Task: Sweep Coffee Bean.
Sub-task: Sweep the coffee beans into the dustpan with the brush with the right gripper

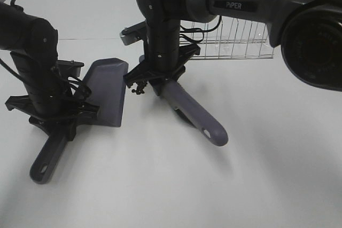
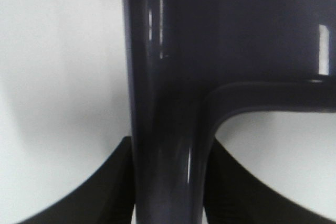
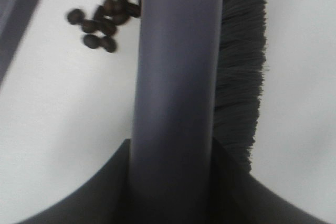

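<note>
Exterior high: left hand (image 1: 57,121) clamps dustpan (image 1: 107,92) handle; right hand (image 1: 160,78) clamps brush (image 1: 195,116) handle.

White tabletop (image 1: 267,185), even diffuse light, soft grey shadows, wire rack (image 1: 235,44) standing at the far side

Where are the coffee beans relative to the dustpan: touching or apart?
Apart. The right wrist view shows a strip of bare white table between the coffee beans and the dustpan edge.
</note>
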